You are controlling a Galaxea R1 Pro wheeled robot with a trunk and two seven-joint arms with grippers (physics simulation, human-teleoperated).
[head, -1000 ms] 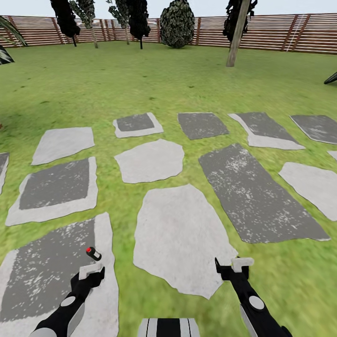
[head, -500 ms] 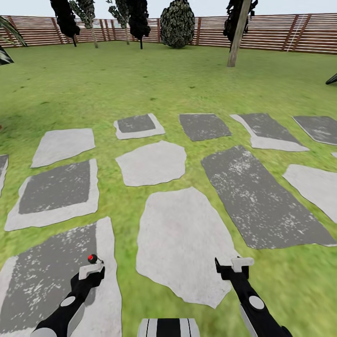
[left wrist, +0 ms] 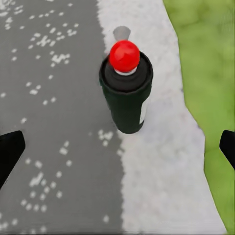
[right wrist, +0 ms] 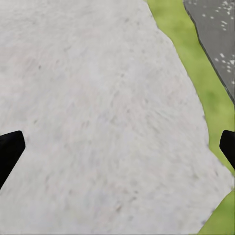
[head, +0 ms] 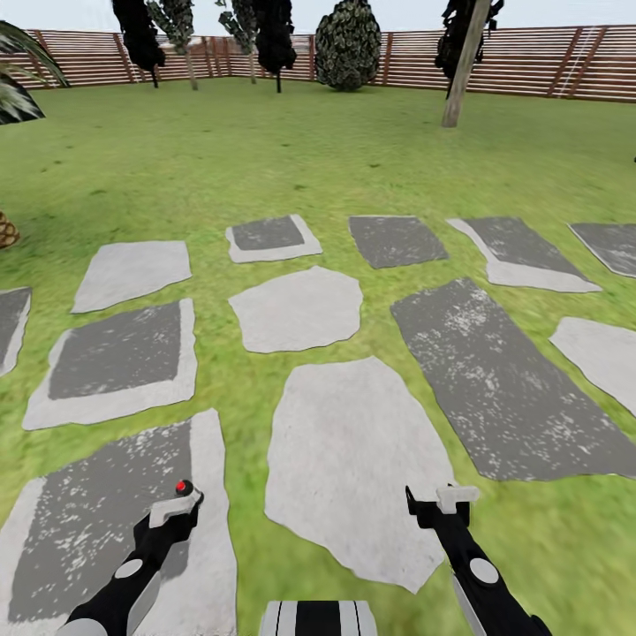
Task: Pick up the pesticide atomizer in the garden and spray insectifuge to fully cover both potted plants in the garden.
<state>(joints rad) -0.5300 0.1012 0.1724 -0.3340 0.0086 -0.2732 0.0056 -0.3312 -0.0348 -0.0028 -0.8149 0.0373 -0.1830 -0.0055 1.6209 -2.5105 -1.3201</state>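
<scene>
Garden scene, seen from above the robot's two arms. The pesticide atomizer (left wrist: 126, 88), a dark bottle with a pale label strip and a round red cap, stands upright on a grey-and-white stepping stone (head: 88, 521), on the border where the dark grey centre meets the pale edge. In the head view only its red top (head: 183, 487) shows, just beyond the left hand (head: 173, 511). In the left wrist view the bottle lies ahead, between the two dark fingertips (left wrist: 10, 152), which stand wide apart and touch nothing: the left hand is released. The right hand (head: 446, 502) hovers over the large pale stone (head: 353, 459); the right wrist view shows its fingertips (right wrist: 10, 149) likewise spread and empty above that stone, with lawn (head: 265, 159) beside it. Further stones lie across the grass toward a brown slatted fence (head: 530, 62), dark trees (head: 274, 35) and a rounded bush (head: 349, 44).
</scene>
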